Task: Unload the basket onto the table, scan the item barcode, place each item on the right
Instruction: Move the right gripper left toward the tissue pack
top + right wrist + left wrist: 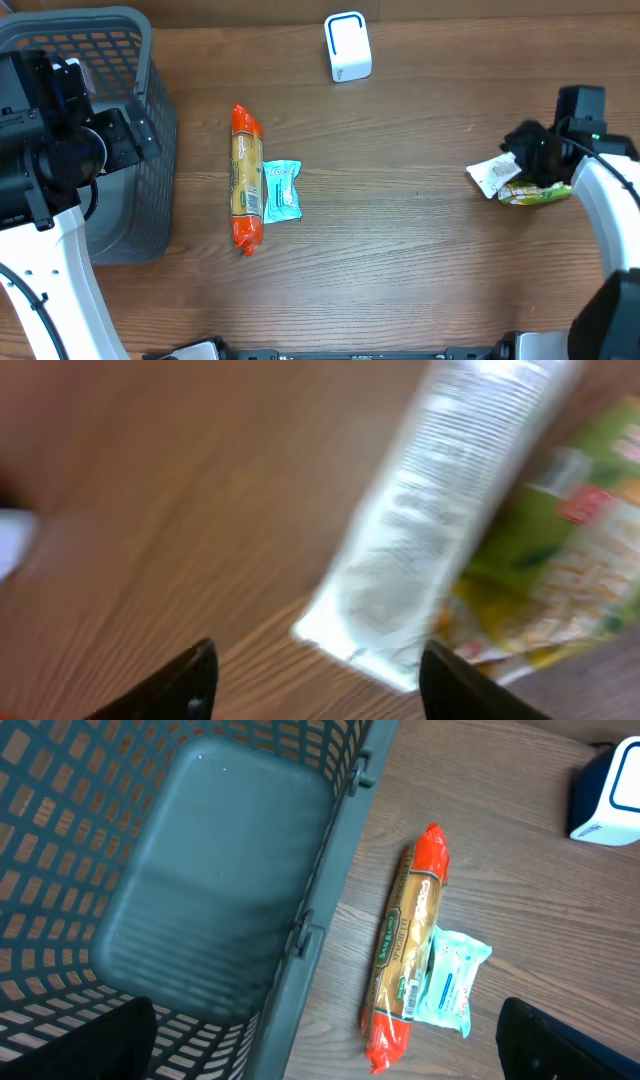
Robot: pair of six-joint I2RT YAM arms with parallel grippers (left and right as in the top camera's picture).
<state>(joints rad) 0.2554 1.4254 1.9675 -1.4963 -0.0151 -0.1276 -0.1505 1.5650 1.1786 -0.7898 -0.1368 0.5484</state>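
My right gripper (320,685) is open and low over the table at the right. Just past its fingertips lies a white packet with fine print (440,530), resting partly on a green and yellow packet (565,570); neither finger touches them, and the view is blurred. The overhead view shows the same white packet (492,177) and green packet (540,193) under the right arm. The white barcode scanner (347,47) stands at the far middle. My left gripper (320,1050) hangs open and empty over the rim of the grey basket (200,870).
A long orange-ended packet (245,180) lies mid-table with a small teal packet (281,190) against its right side. The grey basket (150,150) takes up the far left edge, with the left arm (50,150) above it.
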